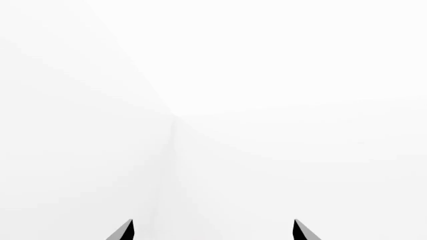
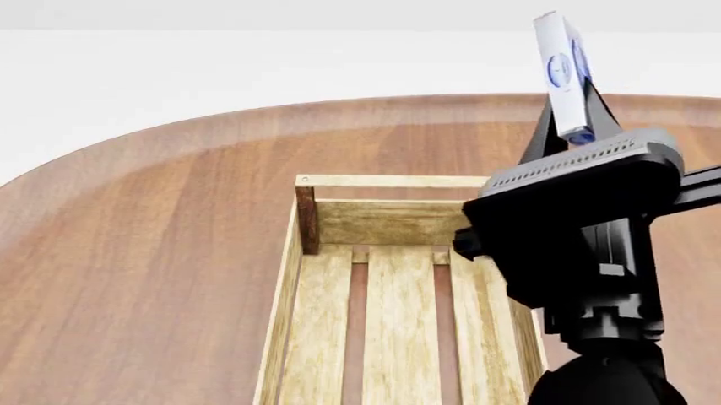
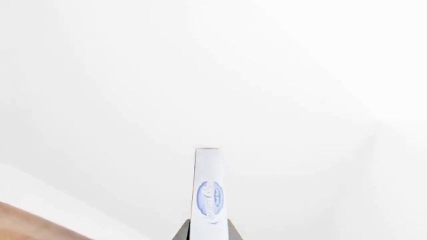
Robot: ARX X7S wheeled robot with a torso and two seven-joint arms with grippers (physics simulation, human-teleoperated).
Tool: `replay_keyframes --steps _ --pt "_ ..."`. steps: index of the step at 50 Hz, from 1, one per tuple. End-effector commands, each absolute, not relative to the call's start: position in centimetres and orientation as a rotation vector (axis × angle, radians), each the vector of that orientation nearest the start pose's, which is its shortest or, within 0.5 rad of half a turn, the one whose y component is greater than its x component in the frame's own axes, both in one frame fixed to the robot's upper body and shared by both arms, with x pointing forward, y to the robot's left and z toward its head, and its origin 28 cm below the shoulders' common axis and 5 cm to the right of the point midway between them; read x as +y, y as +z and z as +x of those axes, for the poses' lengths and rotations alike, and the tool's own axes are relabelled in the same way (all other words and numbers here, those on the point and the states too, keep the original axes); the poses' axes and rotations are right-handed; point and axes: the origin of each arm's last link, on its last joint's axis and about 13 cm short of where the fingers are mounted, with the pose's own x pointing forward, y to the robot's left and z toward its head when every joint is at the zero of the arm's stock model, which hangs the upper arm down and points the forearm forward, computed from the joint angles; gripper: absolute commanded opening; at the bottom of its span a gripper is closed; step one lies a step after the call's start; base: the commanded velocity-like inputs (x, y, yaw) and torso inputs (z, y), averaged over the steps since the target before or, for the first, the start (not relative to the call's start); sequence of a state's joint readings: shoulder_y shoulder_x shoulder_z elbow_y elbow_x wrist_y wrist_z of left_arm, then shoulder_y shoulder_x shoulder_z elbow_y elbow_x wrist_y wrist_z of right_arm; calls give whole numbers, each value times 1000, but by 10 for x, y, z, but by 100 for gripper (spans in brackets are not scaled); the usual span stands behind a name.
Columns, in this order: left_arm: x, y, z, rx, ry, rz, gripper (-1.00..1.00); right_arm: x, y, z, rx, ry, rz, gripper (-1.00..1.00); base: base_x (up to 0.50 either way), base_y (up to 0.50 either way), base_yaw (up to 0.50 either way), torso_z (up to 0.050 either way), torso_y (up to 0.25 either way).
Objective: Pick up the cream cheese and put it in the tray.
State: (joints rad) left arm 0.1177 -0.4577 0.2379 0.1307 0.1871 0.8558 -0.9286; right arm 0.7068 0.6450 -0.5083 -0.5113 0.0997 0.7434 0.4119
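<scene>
Cream cheese (image 2: pixel 561 72) held aloft above the tray's (image 2: pixel 389 224) far right corner.

From the left: bare round wooden table (image 2: pixel 147 253); then the slatted wooden tray at centre, empty where visible; then right gripper (image 2: pixel 572 126) clamped on the box's lower end, box standing nearly upright on edge, blue oval logo showing, raised well clear of tray. Left gripper (image 1: pixel 213 231) seen only in its wrist view, fingertips spread apart, holding nothing, facing blank white.
</scene>
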Motion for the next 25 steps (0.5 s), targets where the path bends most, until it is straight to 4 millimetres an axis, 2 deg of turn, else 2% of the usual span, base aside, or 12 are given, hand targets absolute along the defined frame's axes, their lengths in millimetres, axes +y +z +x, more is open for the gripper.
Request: replay_keyframes --steps 1,14,25 --pt "239 70 169 -914 329 36 100 -136 230 278 -436 -138 -701 -100 0 0 0 0 0" --pt "239 71 169 -914 328 35 100 -132 234 283 -431 -41 -703 -100 0 0 0 0 1" --pt "238 70 170 -912 325 36 100 -132 247 284 -410 40 -644 -100 0 0 0 1 1"
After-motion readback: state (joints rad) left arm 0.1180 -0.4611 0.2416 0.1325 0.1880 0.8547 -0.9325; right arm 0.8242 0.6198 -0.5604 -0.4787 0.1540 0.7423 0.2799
